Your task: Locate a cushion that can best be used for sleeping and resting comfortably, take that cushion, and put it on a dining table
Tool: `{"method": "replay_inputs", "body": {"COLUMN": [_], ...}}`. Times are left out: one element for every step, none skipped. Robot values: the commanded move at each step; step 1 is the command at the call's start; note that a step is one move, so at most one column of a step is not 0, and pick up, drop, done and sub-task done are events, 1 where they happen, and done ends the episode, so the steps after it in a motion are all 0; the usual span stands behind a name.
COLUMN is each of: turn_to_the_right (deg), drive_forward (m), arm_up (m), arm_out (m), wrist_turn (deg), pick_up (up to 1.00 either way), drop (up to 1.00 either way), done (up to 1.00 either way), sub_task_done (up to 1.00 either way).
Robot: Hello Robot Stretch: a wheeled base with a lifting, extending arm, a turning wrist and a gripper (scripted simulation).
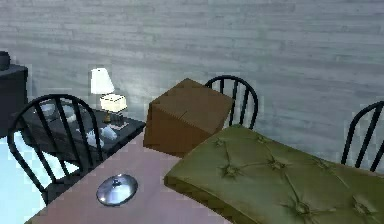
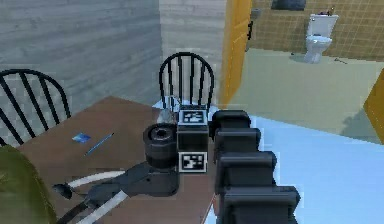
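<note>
Grey plank wall [image 1: 250,50] behind reddish-brown dining table [image 1: 140,165], olive-green button-tufted cushion [image 1: 270,175] lying on it beside brown cardboard box [image 1: 188,117], arm side view adds gripper [image 2: 75,200] at table, unclear whether holding anything

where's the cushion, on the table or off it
On it: the cushion lies flat on the table, beside a box.

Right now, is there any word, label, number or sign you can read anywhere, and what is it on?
No text can be read.
White squares on the arm: black marks only, no letters or numbers.
Box: plain brown sides, no print seen.
Small blue thing on the table: too small to tell whether it bears print.
</note>
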Motion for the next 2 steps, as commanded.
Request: {"method": "replay_inputs", "body": {"turn_to_the_right": [0.0, 0.0], "drive_forward": [0.00, 0.00], "arm_up": [-0.32, 0.00], "arm_out": [0.00, 0.00], "wrist_turn": [0.0, 0.0], "pick_up": [0.00, 0.00], "drop": [0.00, 1.00], "done": [0.00, 0.00], "sub_task_done": [0.00, 0.00]}}
